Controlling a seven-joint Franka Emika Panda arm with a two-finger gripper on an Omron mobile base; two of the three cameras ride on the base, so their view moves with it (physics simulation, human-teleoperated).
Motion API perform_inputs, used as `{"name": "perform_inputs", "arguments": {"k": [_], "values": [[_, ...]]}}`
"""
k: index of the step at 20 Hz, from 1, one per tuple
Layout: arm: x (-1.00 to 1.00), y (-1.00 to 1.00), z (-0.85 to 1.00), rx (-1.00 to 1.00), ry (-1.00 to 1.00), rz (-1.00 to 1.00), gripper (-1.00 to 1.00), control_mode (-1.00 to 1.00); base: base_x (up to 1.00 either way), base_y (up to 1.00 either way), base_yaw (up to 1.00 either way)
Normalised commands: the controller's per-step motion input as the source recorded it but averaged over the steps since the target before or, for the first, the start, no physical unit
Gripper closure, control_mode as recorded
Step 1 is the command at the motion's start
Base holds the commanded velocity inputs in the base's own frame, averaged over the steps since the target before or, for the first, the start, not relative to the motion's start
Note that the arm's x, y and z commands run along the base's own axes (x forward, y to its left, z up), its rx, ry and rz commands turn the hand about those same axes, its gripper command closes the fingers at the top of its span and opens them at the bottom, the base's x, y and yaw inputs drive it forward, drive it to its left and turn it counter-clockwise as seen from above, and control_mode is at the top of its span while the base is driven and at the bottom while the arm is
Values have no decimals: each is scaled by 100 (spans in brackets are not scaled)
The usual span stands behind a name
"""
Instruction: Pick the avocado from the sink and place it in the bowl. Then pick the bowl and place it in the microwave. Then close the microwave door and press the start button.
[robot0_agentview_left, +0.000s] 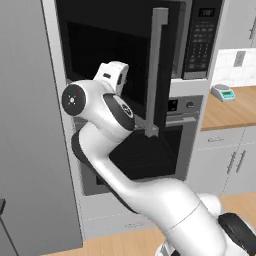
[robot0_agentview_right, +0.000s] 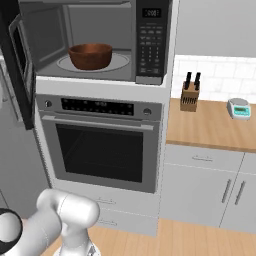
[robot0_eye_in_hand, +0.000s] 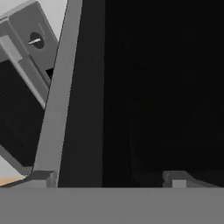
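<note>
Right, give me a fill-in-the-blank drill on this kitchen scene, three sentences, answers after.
1. The wooden bowl sits on the turntable inside the ____.
2. The microwave door stands ____.
3. On the counter, the knife block stands to the ____ of the small scale in the right base view.

Missing words: microwave; open; left
</note>
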Motion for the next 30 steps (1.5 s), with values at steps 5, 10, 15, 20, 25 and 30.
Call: {"name": "perform_inputs", "arguments": {"k": [5, 10, 15, 20, 25, 30], "values": [[100, -100, 16, 12, -2, 0, -100, -100, 0, 0, 0], [100, -87, 20, 13, 0, 0, -100, -100, 0, 0, 0], [100, -46, 15, 14, -3, 10, -100, -100, 0, 0, 0], [100, -12, 6, 8, -8, 29, -100, -100, 0, 0, 0], [78, 0, 0, 2, -10, 31, -100, -100, 0, 0, 0], [29, 0, 2, 0, -14, 31, -100, -100, 0, 0, 0]]}}
